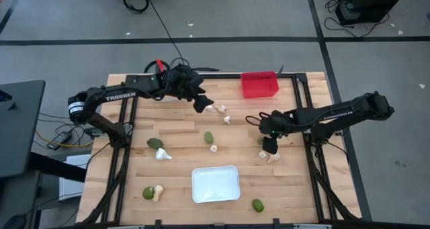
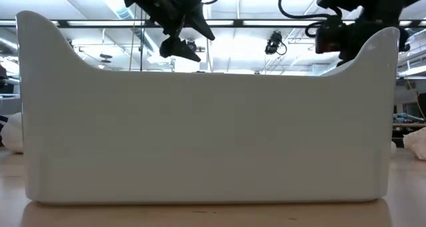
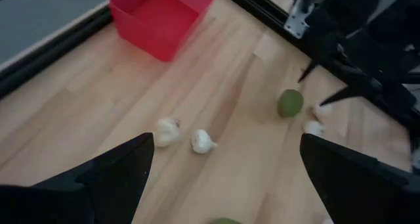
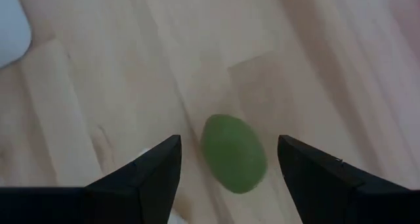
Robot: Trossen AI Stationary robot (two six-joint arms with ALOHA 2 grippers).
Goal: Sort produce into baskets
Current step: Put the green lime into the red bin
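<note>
The tray [image 1: 215, 197] is found nearest, at 6 o'clock on the surface [image 1: 181, 131]; in the low view its white wall [image 2: 200, 134] fills almost the whole width. At 5 o'clock, near the front edge, a green fruit [image 1: 258, 205] is seen alone. At 7 o'clock another green fruit [image 1: 147, 193] lies touching a garlic [image 1: 158, 191].

Farther in, at 9 o'clock, a garlic [image 1: 162, 154] and a green fruit [image 1: 155, 143] are seen just beside each other. Near the centre a green fruit [image 1: 209, 138] lies with a small garlic [image 1: 213, 148] close at its 6 o'clock.

At 3 o'clock the right jaws are held low over the surface, pointing down. They are parted and clamped on nothing. In the right wrist view a green fruit [image 4: 233, 152] is seen between the fingers [image 4: 154, 175], touched by neither. Two garlics [image 1: 263, 154] [image 1: 273, 158] lie just at 6 o'clock of these jaws.

At 12 o'clock the left jaws are held above the surface, spread wide and empty. Just past them three garlics [image 1: 210, 109] [image 1: 221, 108] [image 1: 227, 119] are clustered.

Farthest, at 1 o'clock against the back edge, the red bin [image 1: 259, 84] is placed. Nothing can be made out in it.
</note>
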